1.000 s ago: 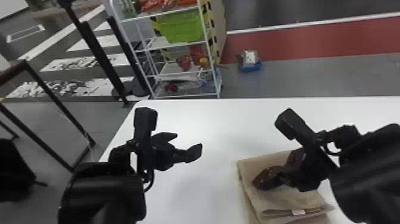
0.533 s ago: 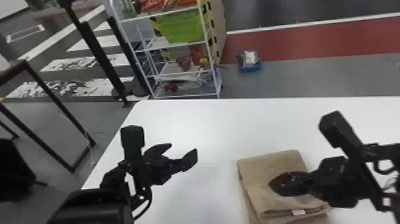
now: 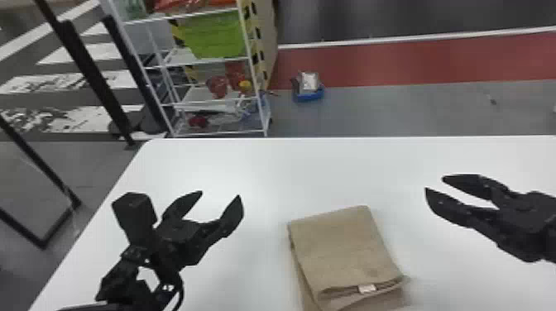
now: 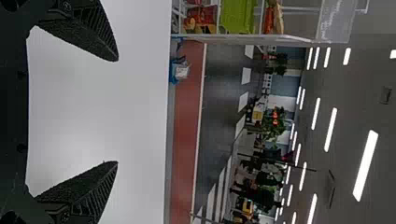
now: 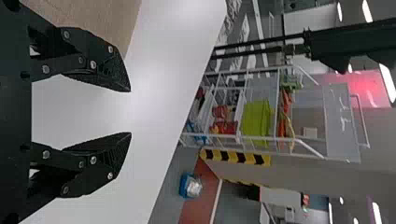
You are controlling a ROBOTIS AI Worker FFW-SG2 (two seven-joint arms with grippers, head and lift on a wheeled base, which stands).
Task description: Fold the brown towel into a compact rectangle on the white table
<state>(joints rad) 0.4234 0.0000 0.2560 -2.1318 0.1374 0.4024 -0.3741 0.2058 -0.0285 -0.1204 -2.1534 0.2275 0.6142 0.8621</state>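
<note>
The brown towel [image 3: 343, 248] lies folded into a layered, roughly rectangular stack on the white table [image 3: 231, 165], its small white tag at the near edge and a lower layer jutting out at its left. Left of the towel, my left gripper [image 3: 221, 198] stands open and apart from it; in the left wrist view the left gripper [image 4: 116, 112] has nothing between its fingers. My right gripper [image 3: 433, 184] is open and empty to the right of the towel. In the right wrist view, the right gripper [image 5: 130, 112] has the brown towel [image 5: 93, 16] beside one finger.
Beyond the table's far edge stand a white shelf rack [image 3: 215, 99] with a green bin [image 3: 215, 35] and, on the floor, a blue container [image 3: 308, 89]. A black frame [image 3: 45, 173] stands off the table's left side.
My right gripper has moved off the towel's top, drawn away to the right and opened. The left gripper has shifted a little and now points more toward the far edge. The towel stays put.
</note>
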